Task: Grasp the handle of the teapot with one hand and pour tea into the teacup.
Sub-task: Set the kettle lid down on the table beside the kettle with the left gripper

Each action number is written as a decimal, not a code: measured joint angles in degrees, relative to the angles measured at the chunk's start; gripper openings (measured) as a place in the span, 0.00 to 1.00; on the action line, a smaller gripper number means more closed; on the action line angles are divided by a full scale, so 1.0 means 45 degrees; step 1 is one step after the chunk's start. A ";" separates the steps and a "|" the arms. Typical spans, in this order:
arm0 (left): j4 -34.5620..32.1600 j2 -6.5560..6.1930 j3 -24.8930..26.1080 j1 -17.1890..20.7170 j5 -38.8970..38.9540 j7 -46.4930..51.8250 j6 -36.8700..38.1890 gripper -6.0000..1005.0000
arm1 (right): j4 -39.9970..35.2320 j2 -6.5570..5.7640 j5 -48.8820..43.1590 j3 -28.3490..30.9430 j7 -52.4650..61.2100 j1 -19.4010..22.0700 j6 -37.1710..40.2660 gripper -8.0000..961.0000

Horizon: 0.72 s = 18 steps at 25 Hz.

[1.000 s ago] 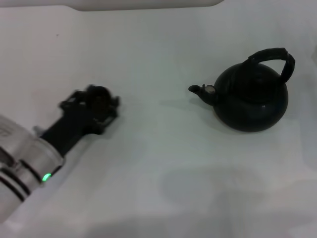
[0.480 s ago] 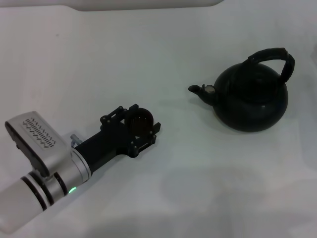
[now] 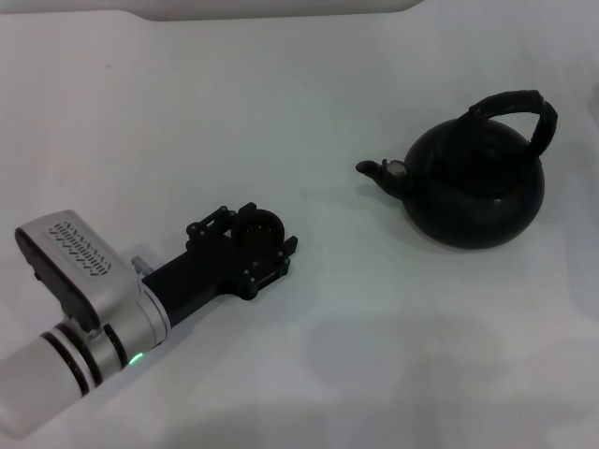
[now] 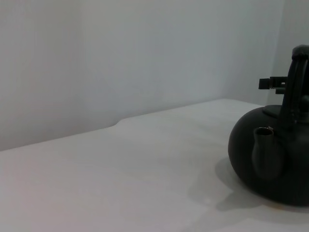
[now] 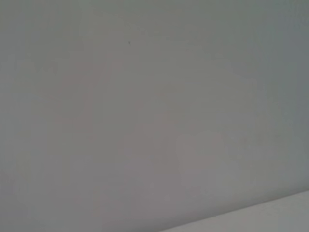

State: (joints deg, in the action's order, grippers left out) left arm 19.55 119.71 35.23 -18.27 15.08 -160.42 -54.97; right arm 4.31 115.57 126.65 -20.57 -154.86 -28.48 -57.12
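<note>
Black against the pale desk [image 3: 309,84], the left claw [image 3: 251,245] lies low at the near left of the head view, its fingers clenched on the small dark cup [image 3: 260,229] cradled between them. The claw's long axis runs from near left toward far right, so it points roughly at the pot's spout [image 3: 379,171]. The pot [image 3: 477,187] stands upright farther back and to the right, well apart from the claw, with bare desk between them. Its spout faces left toward the cup, and the left wrist view shows that spout end-on at the pot's near side. The handle [image 3: 519,108] arches over the pot's far right shoulder, its span running along the spout line, on the side away from the left claw. The right claw appears only in part, behind the handle in the left wrist view. Judged from this layout, the handle lies on the right arm's side, while the left arm is occupied with the cup.
</note>
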 joint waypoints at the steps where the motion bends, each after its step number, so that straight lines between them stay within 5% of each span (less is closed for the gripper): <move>1: -0.0006 0.0000 0.0000 -0.0039 -0.0010 0.0002 0.0000 0.69 | 0.0000 0.0000 0.0000 0.0000 -0.0001 0.0000 -0.0004 0.92; 18: -0.0009 -0.0050 -0.0017 -0.0236 -0.0073 -0.0010 0.0417 0.74 | 0.0000 0.0000 0.0000 0.0049 0.0000 0.0020 -0.0004 0.92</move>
State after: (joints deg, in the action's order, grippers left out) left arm 19.51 119.48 35.15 -19.33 14.75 -160.47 -53.09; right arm 4.31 115.57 126.65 -20.35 -154.86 -28.39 -57.14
